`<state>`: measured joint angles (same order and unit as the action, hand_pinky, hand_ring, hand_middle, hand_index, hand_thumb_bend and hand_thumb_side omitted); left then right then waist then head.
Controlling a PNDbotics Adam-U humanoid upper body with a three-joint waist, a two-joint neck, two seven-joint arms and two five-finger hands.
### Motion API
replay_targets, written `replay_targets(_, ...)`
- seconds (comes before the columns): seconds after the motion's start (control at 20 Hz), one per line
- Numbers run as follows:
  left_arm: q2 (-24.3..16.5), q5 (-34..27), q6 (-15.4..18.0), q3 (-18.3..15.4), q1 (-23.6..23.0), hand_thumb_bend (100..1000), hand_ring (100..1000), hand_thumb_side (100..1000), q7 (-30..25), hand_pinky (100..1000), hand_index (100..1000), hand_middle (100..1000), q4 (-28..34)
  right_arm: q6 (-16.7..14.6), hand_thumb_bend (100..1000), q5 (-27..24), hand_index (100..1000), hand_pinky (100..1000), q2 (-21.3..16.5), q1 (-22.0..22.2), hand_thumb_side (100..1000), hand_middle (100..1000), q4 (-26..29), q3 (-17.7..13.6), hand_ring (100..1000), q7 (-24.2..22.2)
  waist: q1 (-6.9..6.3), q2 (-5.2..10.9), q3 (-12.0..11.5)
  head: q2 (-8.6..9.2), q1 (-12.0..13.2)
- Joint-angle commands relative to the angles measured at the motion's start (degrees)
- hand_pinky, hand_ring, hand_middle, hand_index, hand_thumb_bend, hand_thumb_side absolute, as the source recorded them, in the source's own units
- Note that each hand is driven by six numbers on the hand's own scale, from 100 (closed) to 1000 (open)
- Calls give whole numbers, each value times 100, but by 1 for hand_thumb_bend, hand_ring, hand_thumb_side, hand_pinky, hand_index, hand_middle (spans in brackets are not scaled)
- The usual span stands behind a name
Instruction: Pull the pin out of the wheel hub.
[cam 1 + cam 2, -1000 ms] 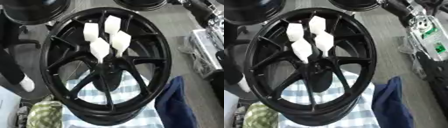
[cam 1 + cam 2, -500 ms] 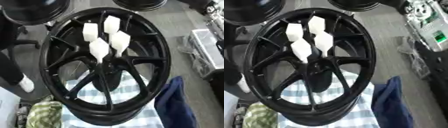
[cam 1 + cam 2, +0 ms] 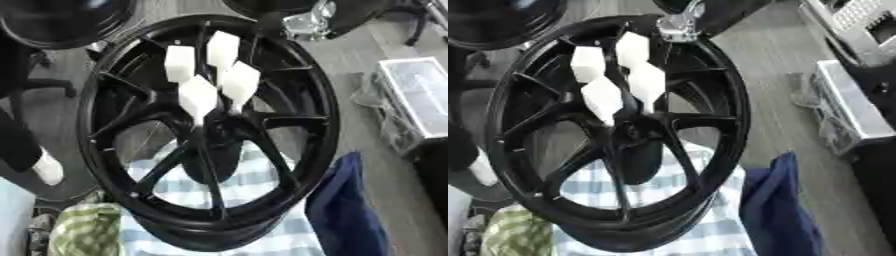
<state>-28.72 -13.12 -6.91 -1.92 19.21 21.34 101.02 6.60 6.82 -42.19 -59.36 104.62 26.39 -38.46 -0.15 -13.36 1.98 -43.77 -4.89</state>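
Wheel hub [image 3: 289,80]: black and many-spoked, filling the middle of both views. It sits on a blue-and-white checked cloth [image 3: 262,235], and we see it at a slant, near rim at the bottom.

An arm comes in from the top edge, right of middle in the left eye view, with a silver joint [image 3: 306,22] just over the far rim. We take it for the right arm, though little of it shows.

Right hand [image 3: 219,80]: at the top edge over the far rim, with its silver joint showing. We also see a cluster of white blocks [image 3: 199,95] on the wheel, above the hub's centre [image 3: 214,132]. The lower two blocks point down toward the centre, and the upper two sit behind them toward the far rim.

Grip: the hand is open, but we cannot tell whether it is holding anything.

Pin: we cannot make it out. A thin pale sliver shows under the lowest block, just at the centre, but we cannot say what it is.

Left hand: it shows in neither view.

Around the hub:
- A dark blue cloth [image 3: 346,210] touches the near right rim.
- A green checked bundle [image 3: 83,232] lies at the lower left.
- A second black wheel [image 3: 61,20] sits in the upper left corner.
- A pale box [image 3: 420,100] stands on the grey floor to the right, apart from the hub.
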Motion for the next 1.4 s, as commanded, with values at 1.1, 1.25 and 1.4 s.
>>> replay_targets(1.1,-202,39,1,5,2,1000,773,576,-75,861,844,823,106,-222,487,1474,826,813,344,-542,138,742,-662,869,733,-822,-9,131,3,8,-24)
replay_targets(1.25,-195,42,-2,8,-2,1000,773,574,-81,861,843,822,104,-427,457,1650,820,810,345,-518,100,744,-675,882,729,-837,-16,123,7,16,-34)
replay_targets(1.4,-188,44,-4,12,-5,1000,773,573,-88,862,842,822,103,-616,433,1779,818,811,341,-484,100,743,-675,890,728,-851,-25,114,11,28,-35)
